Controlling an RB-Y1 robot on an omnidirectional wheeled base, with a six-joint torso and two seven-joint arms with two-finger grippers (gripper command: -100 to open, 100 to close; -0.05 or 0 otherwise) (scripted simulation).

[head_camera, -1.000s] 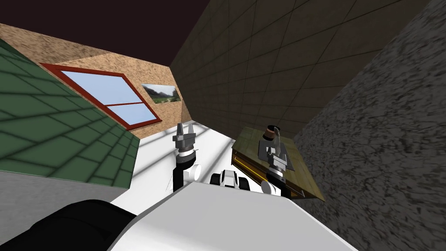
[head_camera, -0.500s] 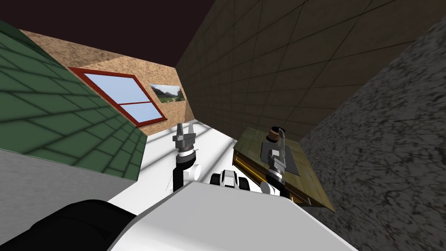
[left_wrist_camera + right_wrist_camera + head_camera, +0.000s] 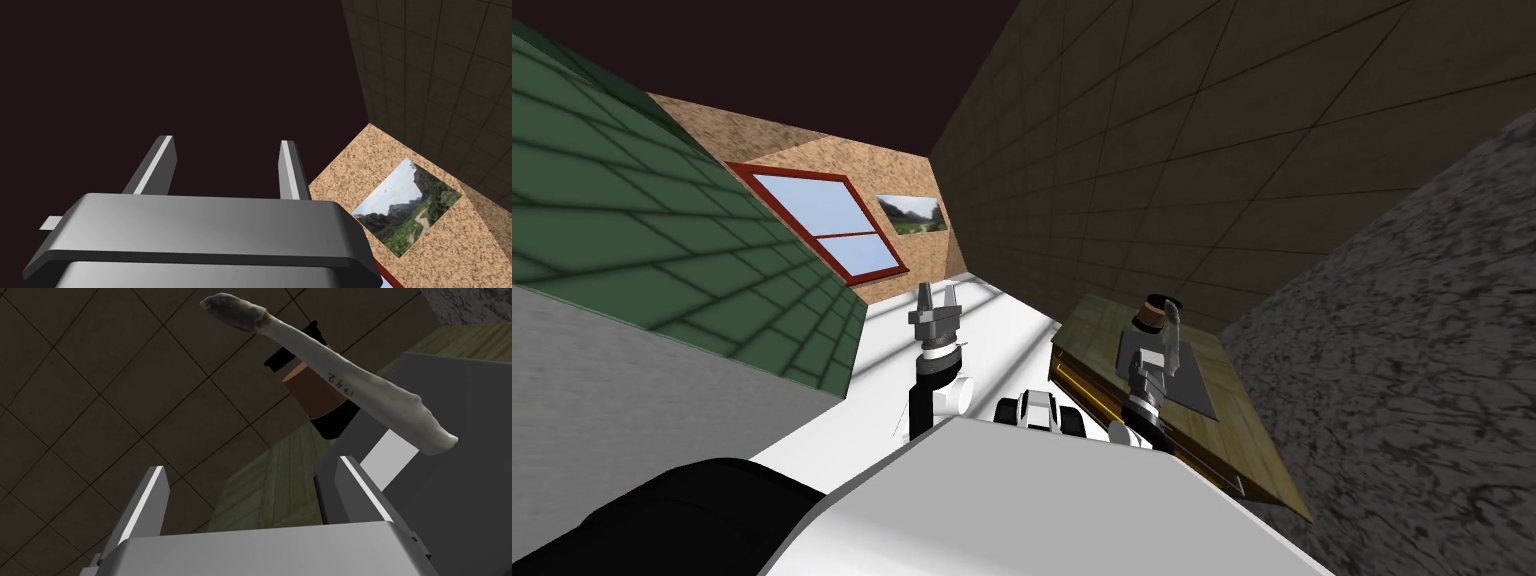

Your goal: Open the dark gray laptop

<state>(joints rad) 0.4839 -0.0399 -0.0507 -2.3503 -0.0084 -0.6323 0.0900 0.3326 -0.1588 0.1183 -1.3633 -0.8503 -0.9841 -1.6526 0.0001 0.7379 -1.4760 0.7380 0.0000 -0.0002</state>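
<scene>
The right hand [image 3: 250, 465] is open. Its two blades stand wide apart with nothing between them. One of its fingers [image 3: 357, 488] sits right at the near edge of the grey laptop [image 3: 450, 498], so close that I cannot tell whether it touches. The other blade shows against the dark tiled wall, off the edge of the olive, wood-grained tabletop [image 3: 265, 493], clear of the laptop.

In the head view the laptop is right of the middle, in the lower half of the frame. It is a plain grey slab lying flat on the tabletop, with its lid down as far as I can see. A paler rectangle marks its top face just past the finger.

Beyond the laptop, towards the dark tiled wall [image 3: 100, 388], stands a brown cup [image 3: 312, 395] with black parts at its top and bottom. Its inside is hidden from here, so I cannot say what it holds. A long pale stick [image 3: 325, 373], darker at one end and with a bit of small writing on it, slants across in front of the cup and above the far part of the laptop. I cannot make out what it rests on.

The left hand [image 3: 936, 295] is held up near the middle of the head view, well to the left of the tabletop. Its blades are parted and it holds nothing.
</scene>
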